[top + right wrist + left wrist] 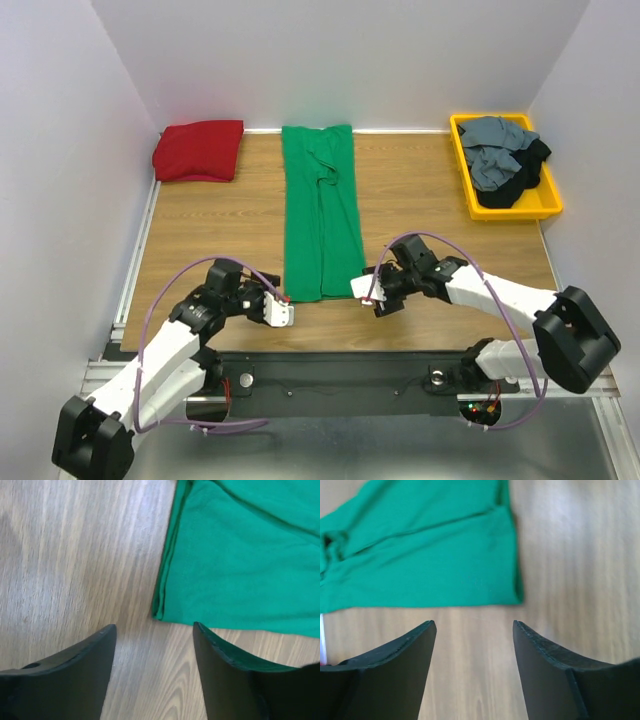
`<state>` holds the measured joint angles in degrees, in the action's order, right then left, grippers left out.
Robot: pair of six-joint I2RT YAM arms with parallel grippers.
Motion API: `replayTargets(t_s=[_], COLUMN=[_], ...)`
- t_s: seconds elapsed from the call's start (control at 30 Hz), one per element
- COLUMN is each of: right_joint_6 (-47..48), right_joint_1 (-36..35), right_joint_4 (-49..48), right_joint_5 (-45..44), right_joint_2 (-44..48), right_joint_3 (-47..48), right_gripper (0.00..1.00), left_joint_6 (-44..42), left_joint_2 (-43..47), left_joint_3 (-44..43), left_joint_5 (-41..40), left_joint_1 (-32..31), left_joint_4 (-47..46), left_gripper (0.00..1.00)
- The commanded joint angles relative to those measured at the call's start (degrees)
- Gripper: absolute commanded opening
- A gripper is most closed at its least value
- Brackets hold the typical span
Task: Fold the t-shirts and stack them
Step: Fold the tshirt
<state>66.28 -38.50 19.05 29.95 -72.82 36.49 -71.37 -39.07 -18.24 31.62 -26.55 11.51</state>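
Observation:
A bright green t-shirt (320,210) lies as a long narrow strip down the middle of the table, its near hem by both grippers. A dark red t-shirt (199,151) lies folded at the back left. Slate grey (492,145) and black (525,175) shirts are heaped in the yellow tray (548,205). My left gripper (283,315) is open and empty, just short of the hem's left corner; the green cloth (420,555) lies ahead of its open tips (473,627). My right gripper (362,289) is open and empty beside the hem's right corner (161,614), over bare wood (154,630).
White walls close in the table on the left, back and right. A metal rail (135,260) runs along the left edge. Purple cables loop over both arms. Bare wood lies on both sides of the green strip.

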Motion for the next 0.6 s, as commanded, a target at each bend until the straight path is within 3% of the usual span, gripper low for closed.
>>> replayTargets(t_s=[0.0, 0.17, 0.57], right_joint_6=[2.97, 7.72, 2.71], right_joint_1=[-1.05, -2.19, -2.37], right_joint_4=[-4.09, -8.40, -17.03], right_joint_5=[1.59, 0.28, -3.59], right_joint_2=[-0.40, -1.10, -6.90], right_joint_3=[0.34, -4.84, -5.73], right_gripper=[0.66, 0.61, 0.43], left_joint_6=[-5.88, -7.28, -7.11], left_joint_2=[-4.07, -10.23, -24.55], left_joint_3=[-0.30, -1.89, -6.28], left_joint_5=[1.60, 4.07, 2.14], left_joint_1=[-0.87, -1.93, -4.48], left_joint_4=[-0.78, -0.96, -4.30], left_gripper=[0.69, 0.67, 0.62])
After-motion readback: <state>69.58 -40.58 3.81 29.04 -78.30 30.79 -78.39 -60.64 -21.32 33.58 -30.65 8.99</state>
